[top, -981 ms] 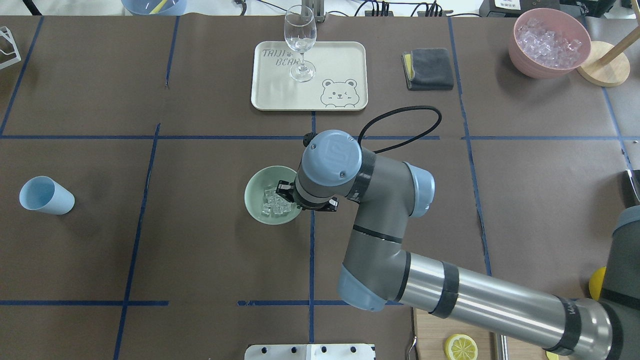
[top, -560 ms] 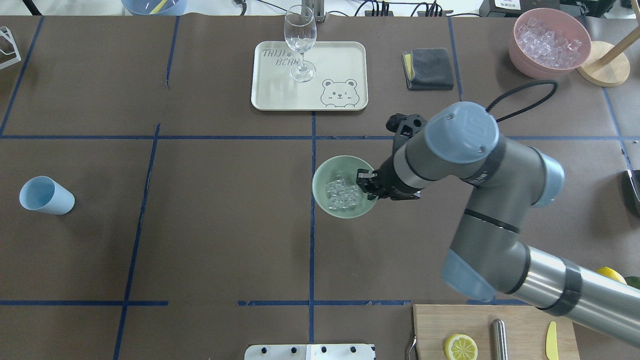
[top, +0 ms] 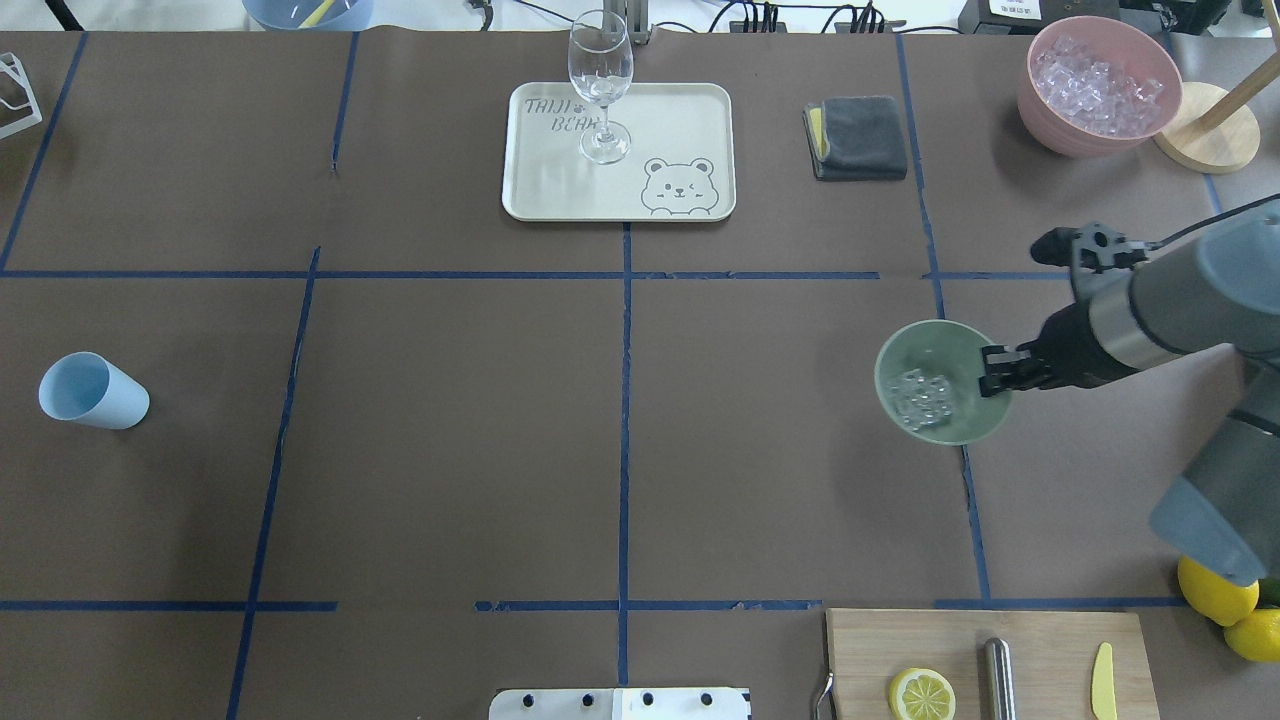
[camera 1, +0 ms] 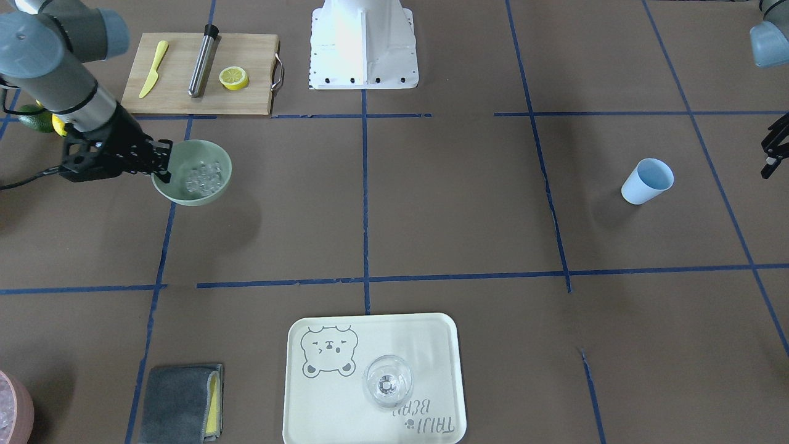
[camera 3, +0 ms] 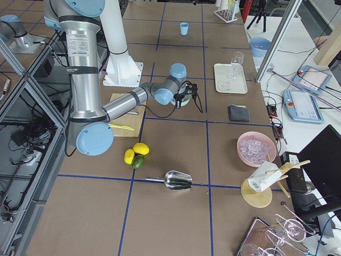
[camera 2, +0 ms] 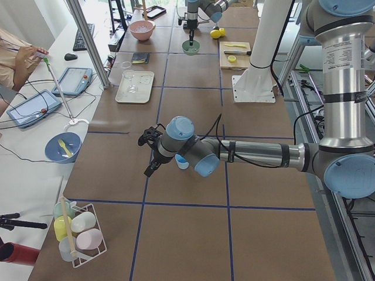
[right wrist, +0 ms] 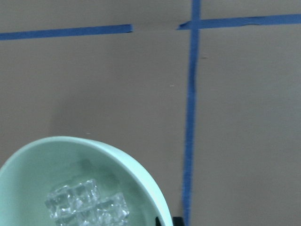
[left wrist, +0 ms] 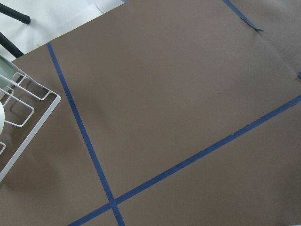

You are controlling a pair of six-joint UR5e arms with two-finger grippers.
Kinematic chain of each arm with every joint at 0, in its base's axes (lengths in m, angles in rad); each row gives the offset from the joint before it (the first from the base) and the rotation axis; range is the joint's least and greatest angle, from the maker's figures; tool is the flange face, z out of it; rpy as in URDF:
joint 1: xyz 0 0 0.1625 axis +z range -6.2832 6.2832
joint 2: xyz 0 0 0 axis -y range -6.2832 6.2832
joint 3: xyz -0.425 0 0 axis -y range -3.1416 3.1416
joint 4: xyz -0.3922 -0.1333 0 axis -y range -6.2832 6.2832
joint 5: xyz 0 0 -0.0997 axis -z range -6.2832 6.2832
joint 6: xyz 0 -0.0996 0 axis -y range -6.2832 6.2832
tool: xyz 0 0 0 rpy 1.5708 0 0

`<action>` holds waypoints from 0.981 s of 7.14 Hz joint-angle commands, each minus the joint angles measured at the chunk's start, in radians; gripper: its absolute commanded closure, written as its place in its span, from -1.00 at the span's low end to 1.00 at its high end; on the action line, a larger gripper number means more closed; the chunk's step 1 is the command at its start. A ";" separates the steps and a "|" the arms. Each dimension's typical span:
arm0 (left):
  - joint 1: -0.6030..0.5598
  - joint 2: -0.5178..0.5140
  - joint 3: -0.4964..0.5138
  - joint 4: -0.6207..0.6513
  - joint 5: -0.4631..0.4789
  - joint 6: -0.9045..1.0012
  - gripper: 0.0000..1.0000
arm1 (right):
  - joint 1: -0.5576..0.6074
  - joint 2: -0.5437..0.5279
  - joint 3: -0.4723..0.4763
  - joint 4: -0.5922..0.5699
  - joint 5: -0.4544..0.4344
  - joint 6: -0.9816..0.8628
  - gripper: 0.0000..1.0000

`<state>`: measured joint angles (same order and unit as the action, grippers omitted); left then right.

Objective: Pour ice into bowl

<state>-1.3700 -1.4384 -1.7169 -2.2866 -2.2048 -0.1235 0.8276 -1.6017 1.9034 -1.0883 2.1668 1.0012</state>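
The right claw is pinching the rim of the green bowl over the bench, with the ice lying inside. The left claw is wide open.

Tray: far side of table, mid; the ref. pt. below.
Glass: on tray.
Cloth: just R of tray (robot's R).
Other bowl: R of tray, past cloth.
Bowl: R of tray, nearer robot; rim pinched by R gripper on the side away from tray.
Ice: in bowl.
Cup: well L of tray, nearer robot.
Board: R of tray, at robot's edge; lemon half on it.
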 commanded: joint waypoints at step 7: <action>-0.001 0.004 -0.006 -0.002 0.005 -0.002 -1.00 | 0.229 -0.024 -0.329 0.254 0.249 -0.190 1.00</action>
<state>-1.3714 -1.4354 -1.7222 -2.2887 -2.2010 -0.1254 1.0610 -1.6340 1.6012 -0.8362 2.4145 0.8065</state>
